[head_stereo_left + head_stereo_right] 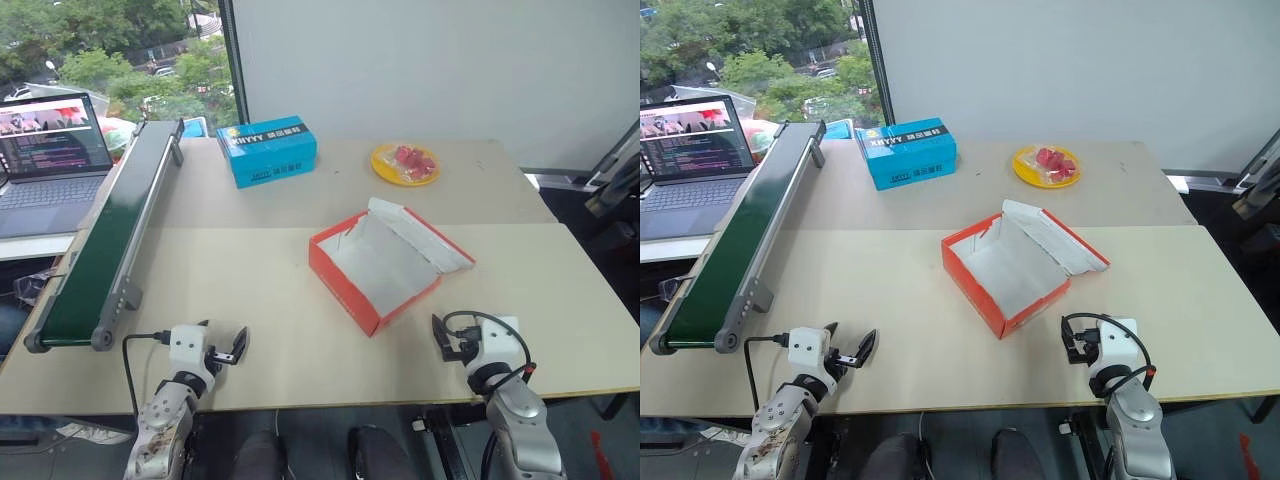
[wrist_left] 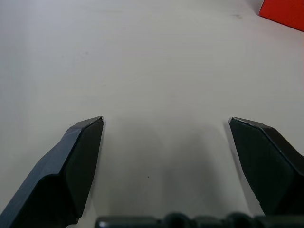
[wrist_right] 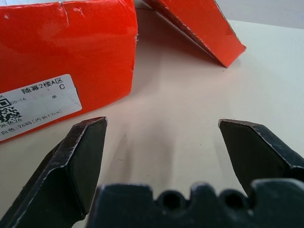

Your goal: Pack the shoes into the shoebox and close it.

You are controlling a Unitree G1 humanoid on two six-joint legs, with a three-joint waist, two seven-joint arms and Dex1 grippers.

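The shoebox [image 1: 340,285] lies open in the middle of the table, red-orange outside and white inside, with nothing in it. Its lid [image 1: 432,240] hangs open on the far right side. The shoes are out of view. My left gripper [image 1: 226,349] is open near the table's front edge, well left of the box, with bare tabletop between its fingers [image 2: 80,156]. My right gripper [image 1: 440,336] is open just in front of the box's near right corner, empty. The right wrist view faces the box's labelled end wall [image 3: 61,52] at close range.
A blue box with white lettering [image 1: 267,150] stands at the back. A yellow plate [image 1: 404,163] with red pieces sits at the back right. A green conveyor belt [image 1: 105,235] runs along the table's left edge, with a laptop [image 1: 50,150] beyond it.
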